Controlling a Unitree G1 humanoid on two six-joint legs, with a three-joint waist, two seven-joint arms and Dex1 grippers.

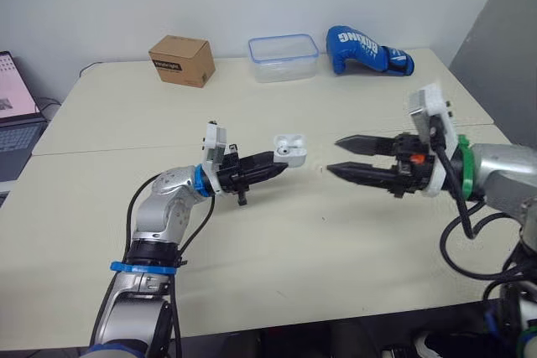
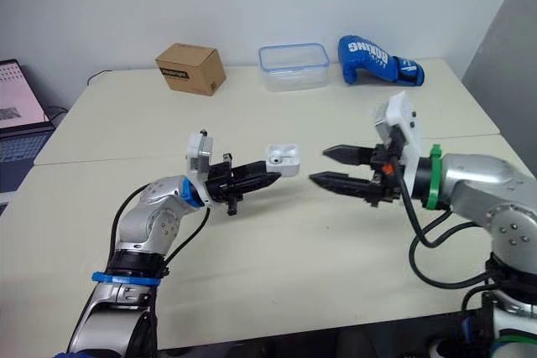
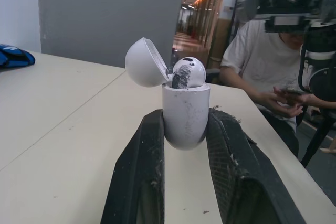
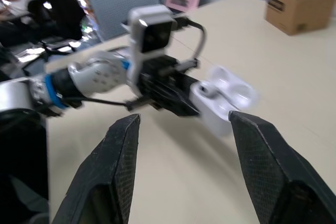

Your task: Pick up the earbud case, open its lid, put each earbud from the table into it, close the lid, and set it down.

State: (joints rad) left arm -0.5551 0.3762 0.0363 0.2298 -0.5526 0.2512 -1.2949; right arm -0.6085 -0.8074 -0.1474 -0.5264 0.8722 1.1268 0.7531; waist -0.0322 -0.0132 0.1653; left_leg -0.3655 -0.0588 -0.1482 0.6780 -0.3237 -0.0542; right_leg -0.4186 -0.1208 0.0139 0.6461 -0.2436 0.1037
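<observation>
The left claw [image 1: 277,163] is clenched on the base of the earbud case [image 1: 290,150], holding it off the tabletop [image 1: 252,249] with the lid [image 3: 144,62] swung open and one earbud [image 3: 188,72] seated inside. Directly to its right, across a short gap, the right claw [image 1: 334,157] is spread and empty, its tips aimed at the case, so it looks like the free one for the lid.

Blue boxing glove [image 1: 369,49] at the table's far edge has white block lettering on the fist part, reads roughly "BOXING". Cardboard box [image 1: 182,60] has a dark printed label on its front face, with text too small to read. Laptop screen [image 2: 18,94] shows a pinkish page with a dark, code-like patch, no legible words.
</observation>
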